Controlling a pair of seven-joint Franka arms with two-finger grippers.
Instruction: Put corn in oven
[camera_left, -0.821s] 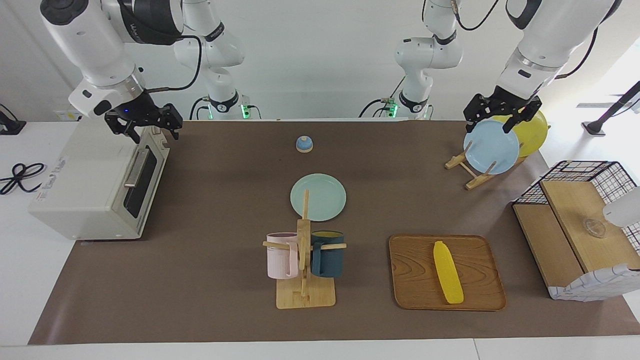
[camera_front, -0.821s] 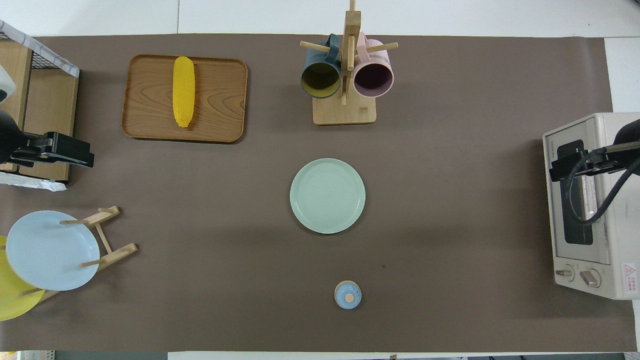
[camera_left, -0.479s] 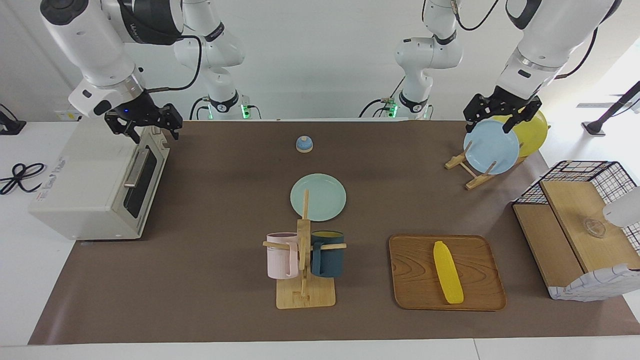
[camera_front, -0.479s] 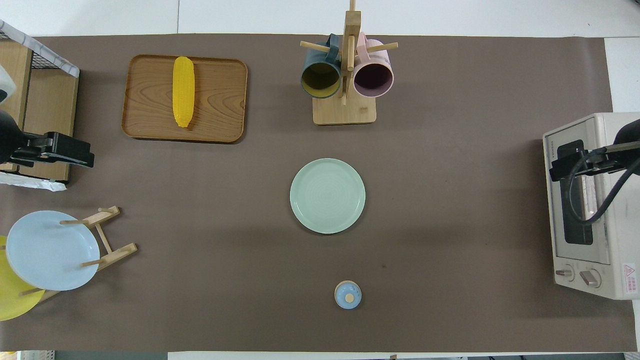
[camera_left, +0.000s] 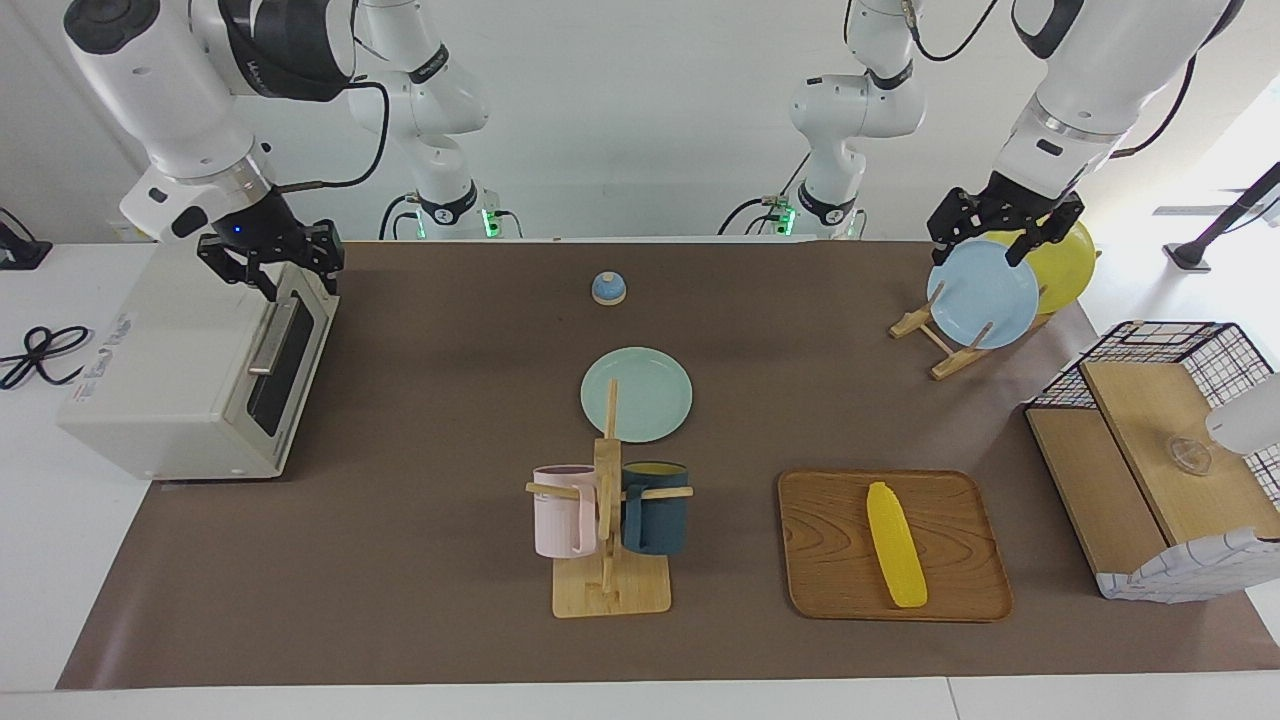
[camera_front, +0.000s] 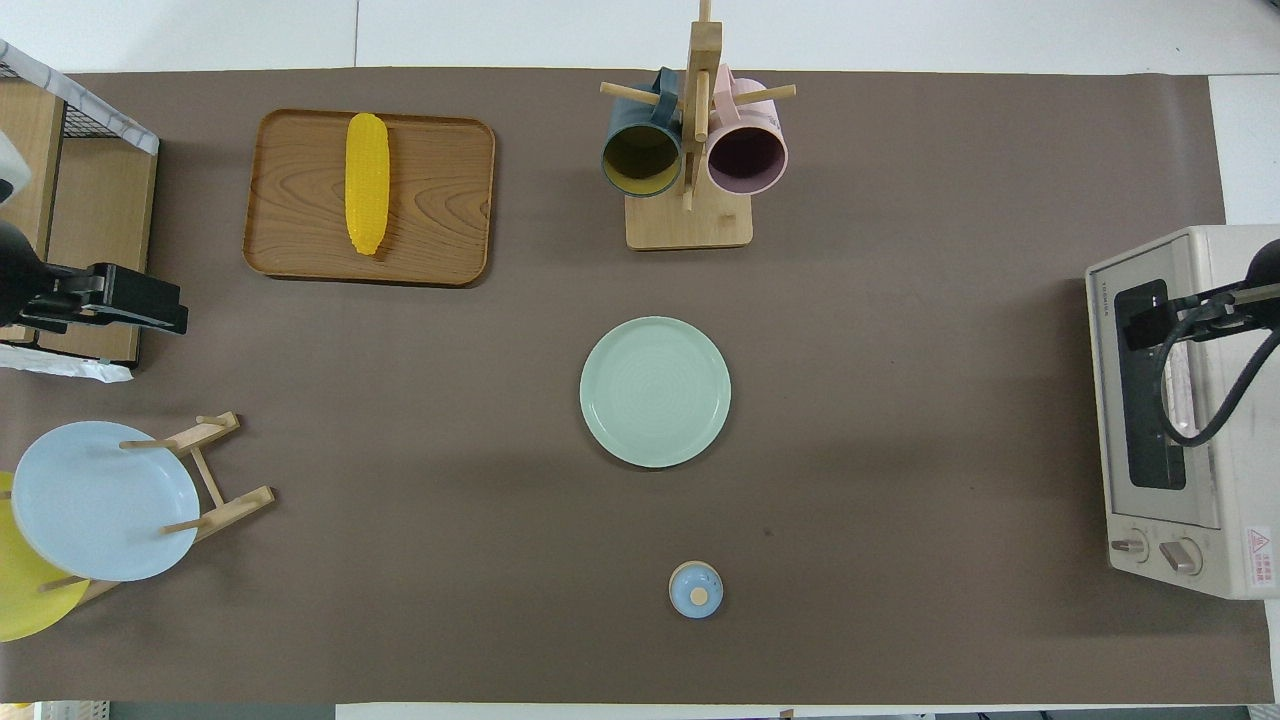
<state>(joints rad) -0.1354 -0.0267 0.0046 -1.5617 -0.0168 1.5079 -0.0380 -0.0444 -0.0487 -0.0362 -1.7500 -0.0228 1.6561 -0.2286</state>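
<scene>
**Slightly shifted: right gripper over the oven**

Now the right gripper (camera_left: 270, 268) has moved further over the oven (camera_left: 190, 365), fingers apparently parted, holding nothing. The corn (camera_left: 895, 543) lies unmoved on the wooden tray (camera_left: 950, 590). The left gripper (camera_left: 1003, 232) waits over its end of the counter, open and empty.

1. the corn (camera_front: 366, 183) lies on a wooden tray (camera_front: 440, 200).
2. the oven (camera_front: 1180, 410) sits at the right arm's end of the counter (camera_front: 900, 350), door shut.
3. the right claw (camera_front: 1150, 325) is over the oven.
</scene>
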